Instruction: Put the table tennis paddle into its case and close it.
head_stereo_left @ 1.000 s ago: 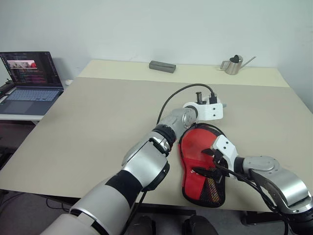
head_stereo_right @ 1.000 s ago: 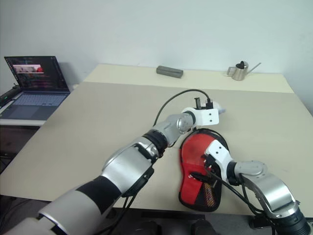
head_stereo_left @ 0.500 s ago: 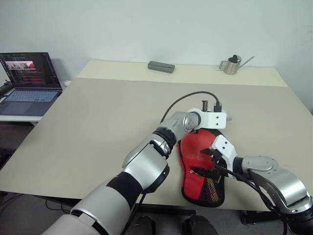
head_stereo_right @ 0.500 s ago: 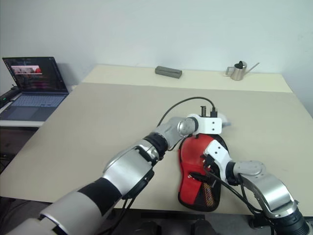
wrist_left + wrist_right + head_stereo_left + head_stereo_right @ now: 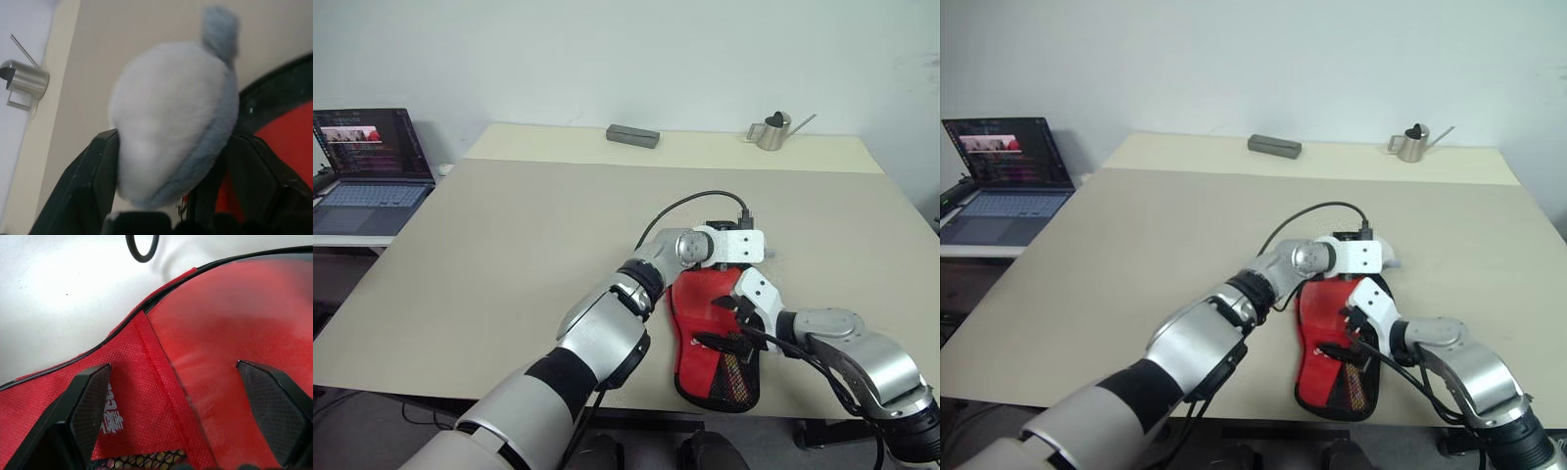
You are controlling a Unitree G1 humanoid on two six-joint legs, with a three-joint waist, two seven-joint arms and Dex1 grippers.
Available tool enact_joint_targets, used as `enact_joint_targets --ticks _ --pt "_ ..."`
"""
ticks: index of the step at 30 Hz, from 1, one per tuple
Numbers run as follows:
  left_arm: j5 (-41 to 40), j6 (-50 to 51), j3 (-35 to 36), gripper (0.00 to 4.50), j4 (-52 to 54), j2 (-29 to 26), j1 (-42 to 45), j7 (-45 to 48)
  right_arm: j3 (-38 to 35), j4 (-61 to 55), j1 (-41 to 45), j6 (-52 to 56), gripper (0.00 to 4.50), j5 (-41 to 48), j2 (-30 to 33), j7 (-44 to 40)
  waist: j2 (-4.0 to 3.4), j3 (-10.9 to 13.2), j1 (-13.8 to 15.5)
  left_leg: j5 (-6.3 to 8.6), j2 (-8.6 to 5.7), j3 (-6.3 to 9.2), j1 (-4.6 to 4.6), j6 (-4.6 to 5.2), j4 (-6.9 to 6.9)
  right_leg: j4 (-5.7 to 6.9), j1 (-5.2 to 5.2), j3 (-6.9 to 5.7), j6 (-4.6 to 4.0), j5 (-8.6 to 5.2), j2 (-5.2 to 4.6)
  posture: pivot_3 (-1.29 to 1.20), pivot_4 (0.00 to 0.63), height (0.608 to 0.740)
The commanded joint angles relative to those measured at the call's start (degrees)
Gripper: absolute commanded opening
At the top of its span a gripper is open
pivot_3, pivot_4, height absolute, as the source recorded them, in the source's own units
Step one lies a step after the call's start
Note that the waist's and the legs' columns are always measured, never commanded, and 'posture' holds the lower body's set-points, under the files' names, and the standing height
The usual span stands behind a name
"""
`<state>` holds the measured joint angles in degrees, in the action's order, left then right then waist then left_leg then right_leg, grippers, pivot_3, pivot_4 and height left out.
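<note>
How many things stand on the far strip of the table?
2: a flat grey rectangular block left of centre on the far strip, and a small steel watering can toward the right end. None look hidden.

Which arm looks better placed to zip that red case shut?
Left, probably. The left gripper is at the fluffy ball by the far rim of the case, likely the zip pull. The right gripper, fingers open, sits over the case's middle, better for steadying.

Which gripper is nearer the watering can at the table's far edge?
Left. The left gripper is at the case's far end, toward the watering can; the right gripper hovers over the case's nearer half.
</note>
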<state>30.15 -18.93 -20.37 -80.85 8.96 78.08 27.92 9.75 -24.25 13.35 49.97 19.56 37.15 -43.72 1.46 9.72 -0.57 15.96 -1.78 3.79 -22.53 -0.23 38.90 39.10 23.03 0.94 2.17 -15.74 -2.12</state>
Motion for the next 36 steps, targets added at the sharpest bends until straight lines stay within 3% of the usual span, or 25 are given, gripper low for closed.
enact_joint_targets --ticks 1,11,16,20,27,36 --pt "-4.19 -3.67 3.24 3.30 3.43 0.08 4.53 5.20 2.91 3.78 -0.72 0.58 4.50 -0.05 -0.30 -0.86 0.00 0.00 -0.09 0.00 0.01 0.00 0.00 0.00 0.00 0.00 0.00 0.00 0.00 0.00 0.00 0.00 0.150 0.740" --pt "-7.48 -5.08 5.90 3.30 4.57 -9.67 3.12 11.16 5.03 9.05 2.93 -2.92 4.50 -1.33 -2.00 -2.41 0.02 0.01 -1.56 0.02 0.12 -0.01 0.88 0.02 -0.16 -0.10 -0.80 0.02 0.27 -0.16 0.10 0.00 0.150 0.740" --pt "-16.10 -4.36 12.22 3.30 6.90 -14.33 1.72 24.51 5.75 10.84 3.70 -4.44 4.50 -1.79 -2.50 -2.90 0.04 0.03 -1.56 0.01 0.12 -0.03 0.86 0.01 -0.11 -0.08 -0.79 0.02 0.02 -0.02 0.09 0.00 0.150 0.740" --pt "-24.84 -3.02 17.15 3.30 11.55 -19.41 -2.14 42.61 5.80 12.23 4.32 -5.63 4.50 -1.87 -3.02 -2.89 0.01 0.00 -1.84 0.01 0.15 -0.03 0.86 0.01 -0.12 -0.08 -0.77 0.02 0.01 -0.01 0.10 0.00 0.150 0.740" --pt "-32.61 6.79 16.56 3.30 31.29 -28.77 -16.36 59.22 5.43 13.89 5.07 -7.63 4.50 -1.89 -3.24 -3.48 -0.03 -0.02 -2.27 0.01 0.23 -0.02 0.91 0.01 -0.10 -0.07 -0.81 0.05 -0.06 0.03 0.16 0.00 0.150 0.740" --pt "-38.77 21.16 16.31 3.30 53.82 -35.63 -29.73 56.96 2.41 15.09 6.47 -7.95 4.50 -0.38 -2.95 -5.01 -0.01 -0.01 -1.77 0.01 0.25 0.05 0.89 0.01 -0.08 -0.10 -0.82 0.03 -0.07 0.03 -0.01 0.00 0.150 0.740"
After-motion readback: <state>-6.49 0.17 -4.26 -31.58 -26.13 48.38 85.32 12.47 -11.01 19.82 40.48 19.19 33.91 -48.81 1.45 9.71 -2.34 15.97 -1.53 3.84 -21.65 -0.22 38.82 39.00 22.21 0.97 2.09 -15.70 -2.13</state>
